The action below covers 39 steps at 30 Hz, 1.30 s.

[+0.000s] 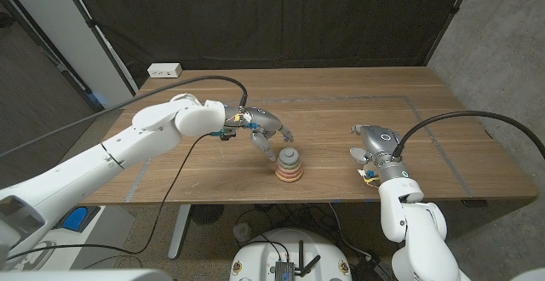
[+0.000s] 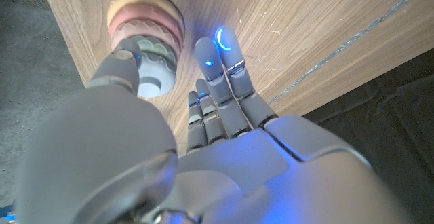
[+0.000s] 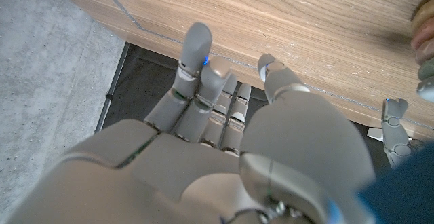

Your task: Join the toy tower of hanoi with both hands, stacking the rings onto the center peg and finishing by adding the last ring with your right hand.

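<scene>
The ring tower stands near the table's front edge, cream, pink and orange rings below a grey-green top piece. My left hand hovers just behind and to the left of it, fingers apart and pointing right and slightly down, holding nothing. In the left wrist view the thumb lies against the top of the tower while the other fingers reach past it over bare wood. My right hand stays well to the tower's right, over the table, fingers extended and empty. The right hand faces the tower across the table.
The wooden table carries grey tape lines marking a rectangle. A white power strip lies at the far left corner. Black curtains hang behind the table. A black cable arcs over the left arm.
</scene>
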Tool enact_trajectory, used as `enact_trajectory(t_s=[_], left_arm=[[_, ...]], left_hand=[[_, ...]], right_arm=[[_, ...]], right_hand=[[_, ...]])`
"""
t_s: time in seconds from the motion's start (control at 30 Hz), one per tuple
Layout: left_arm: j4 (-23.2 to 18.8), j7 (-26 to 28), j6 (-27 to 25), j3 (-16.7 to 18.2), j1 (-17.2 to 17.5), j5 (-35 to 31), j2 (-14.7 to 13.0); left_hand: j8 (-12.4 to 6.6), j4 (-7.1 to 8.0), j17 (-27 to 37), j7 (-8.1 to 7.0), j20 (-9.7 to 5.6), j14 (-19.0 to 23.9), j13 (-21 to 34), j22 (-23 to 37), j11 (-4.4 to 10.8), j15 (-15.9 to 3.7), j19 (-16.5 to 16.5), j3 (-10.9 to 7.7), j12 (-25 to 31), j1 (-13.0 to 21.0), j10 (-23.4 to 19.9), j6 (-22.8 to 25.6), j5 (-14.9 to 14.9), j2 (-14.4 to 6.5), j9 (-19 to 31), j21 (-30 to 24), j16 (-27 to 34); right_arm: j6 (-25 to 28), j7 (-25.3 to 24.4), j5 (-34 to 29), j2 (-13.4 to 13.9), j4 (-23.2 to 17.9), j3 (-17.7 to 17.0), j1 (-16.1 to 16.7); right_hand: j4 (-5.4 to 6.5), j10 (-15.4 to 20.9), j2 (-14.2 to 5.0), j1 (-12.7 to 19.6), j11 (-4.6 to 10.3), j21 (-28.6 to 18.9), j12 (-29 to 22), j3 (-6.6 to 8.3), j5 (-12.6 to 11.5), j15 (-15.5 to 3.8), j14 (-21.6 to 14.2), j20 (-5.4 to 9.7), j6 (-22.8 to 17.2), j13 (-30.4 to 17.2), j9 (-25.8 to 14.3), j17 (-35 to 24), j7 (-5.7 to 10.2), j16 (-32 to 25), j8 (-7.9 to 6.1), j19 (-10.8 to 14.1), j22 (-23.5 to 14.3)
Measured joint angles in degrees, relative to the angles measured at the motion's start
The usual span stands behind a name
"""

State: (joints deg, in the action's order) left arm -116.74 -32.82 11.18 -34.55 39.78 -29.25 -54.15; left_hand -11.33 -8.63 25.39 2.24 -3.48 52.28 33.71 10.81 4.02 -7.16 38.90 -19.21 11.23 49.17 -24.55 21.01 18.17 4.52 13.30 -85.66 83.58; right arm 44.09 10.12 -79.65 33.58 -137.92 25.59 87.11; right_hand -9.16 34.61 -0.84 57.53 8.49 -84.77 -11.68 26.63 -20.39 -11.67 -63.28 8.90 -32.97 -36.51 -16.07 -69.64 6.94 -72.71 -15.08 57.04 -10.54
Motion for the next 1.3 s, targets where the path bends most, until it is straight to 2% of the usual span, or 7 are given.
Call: enact_trajectory(t_s=[0.33,0.37,0.6,0.97,1.07,1.1,1.3], left_arm=[[-1.5,2.7,-3.1,2.2,2.2,1.7,-2.0],[-3.2,3.3,-3.7,4.4,4.9,1.9,-4.0],[-4.5,6.4,-6.7,6.2,7.0,3.0,-5.5],[-8.8,13.6,-12.2,12.6,16.1,4.7,-10.2],[-8.8,15.5,-13.7,12.6,16.1,5.0,-10.2],[-9.8,16.0,-14.1,14.2,18.6,5.1,-11.2],[-11.4,19.8,-16.7,17.5,23.6,5.7,-12.9]], left_hand=[[-0.18,0.0,0.3,-0.08,0.0,0.0,-0.3,0.0,0.49,0.0,0.0,0.0,0.3,0.0,-1.0,1.1,0.0,0.0,0.0,0.0,0.0],[-0.45,0.0,0.2,-0.02,0.0,0.0,-0.3,0.0,0.41,0.0,0.0,0.0,0.3,0.0,-1.0,1.2,0.0,0.0,0.0,0.0,0.0],[-0.87,-0.01,0.2,-0.41,0.0,0.0,-0.5,0.0,0.81,0.0,0.0,-0.02,0.7,-0.3,-2.1,2.5,0.0,-0.3,-0.3,0.0,0.0],[-1.5,-0.48,0.3,-0.92,0.0,0.0,-0.8,0.0,1.53,0.0,0.4,-0.48,1.1,0.6,-4.2,4.6,0.0,-1.2,-0.3,0.0,0.0],[-1.5,-0.72,0.3,-1.04,-0.31,0.4,-0.8,0.0,1.79,-0.09,0.7,-0.72,1.1,0.8,-4.6,4.9,0.0,-1.4,-0.3,0.0,0.0],[-1.51,-0.71,0.4,-1.13,-0.31,0.4,-0.8,0.0,1.79,0.0,0.7,-0.74,1.1,0.8,-4.6,5.0,0.0,-1.4,-0.3,0.0,0.0],[-1.82,-0.72,0.5,-1.19,-0.31,0.5,-0.8,0.0,2.05,-0.01,0.7,-1.05,1.6,1.3,-5.6,5.9,0.0,-1.9,-0.3,0.0,0.0]], right_arm=[[0.0,-0.4,1.5,1.2,0.1,-0.3,-0.6],[-0.1,-0.7,3.0,1.4,0.1,-0.3,-0.7],[-0.3,-1.1,4.1,2.6,0.1,-0.5,-1.3],[-0.8,-2.8,8.6,4.8,0.2,-0.8,-2.2],[-0.8,-2.8,8.6,5.4,0.2,-0.8,-2.4],[-0.8,-3.1,9.5,5.5,0.2,-0.8,-2.5],[-0.5,-3.9,11.1,6.6,0.1,-0.8,-2.7]], right_hand=[[0.0,0.0,0.0,0.0,0.0,0.0,0.3,0.0,0.0,0.0,0.0,0.0,0.2,0.0,-0.3,0.1,-0.22,0.0,0.0,0.0,0.0],[0.0,0.0,0.0,0.0,0.0,0.0,0.3,0.0,0.0,0.0,0.0,0.0,0.2,0.0,-0.3,0.2,-0.22,0.0,0.0,0.0,0.0],[0.0,0.0,0.0,0.0,0.0,0.0,0.2,0.0,0.0,0.0,0.0,0.0,0.2,-0.3,-0.6,0.0,-0.22,-0.4,0.0,0.0,0.2],[0.0,-0.4,0.61,-0.6,-0.42,0.0,0.2,0.0,0.0,0.0,0.0,0.0,0.4,-0.3,-1.0,0.4,0.01,-0.4,-0.8,0.0,0.0],[0.0,-0.4,0.61,-0.6,-0.42,0.0,0.2,0.0,0.0,0.0,0.0,0.0,0.4,-0.3,-1.1,0.3,0.04,-0.4,-0.89,0.0,0.0],[0.0,-0.4,0.61,-0.6,-0.42,0.0,0.2,0.0,0.0,0.0,0.0,0.0,0.2,-0.3,-1.2,0.3,0.23,-0.4,-0.89,0.0,0.0],[0.0,-0.4,0.61,-0.6,-0.4,0.0,0.2,0.0,0.0,0.0,0.0,0.0,0.2,-0.3,-1.4,0.3,0.23,-0.4,-0.89,0.0,0.1]])
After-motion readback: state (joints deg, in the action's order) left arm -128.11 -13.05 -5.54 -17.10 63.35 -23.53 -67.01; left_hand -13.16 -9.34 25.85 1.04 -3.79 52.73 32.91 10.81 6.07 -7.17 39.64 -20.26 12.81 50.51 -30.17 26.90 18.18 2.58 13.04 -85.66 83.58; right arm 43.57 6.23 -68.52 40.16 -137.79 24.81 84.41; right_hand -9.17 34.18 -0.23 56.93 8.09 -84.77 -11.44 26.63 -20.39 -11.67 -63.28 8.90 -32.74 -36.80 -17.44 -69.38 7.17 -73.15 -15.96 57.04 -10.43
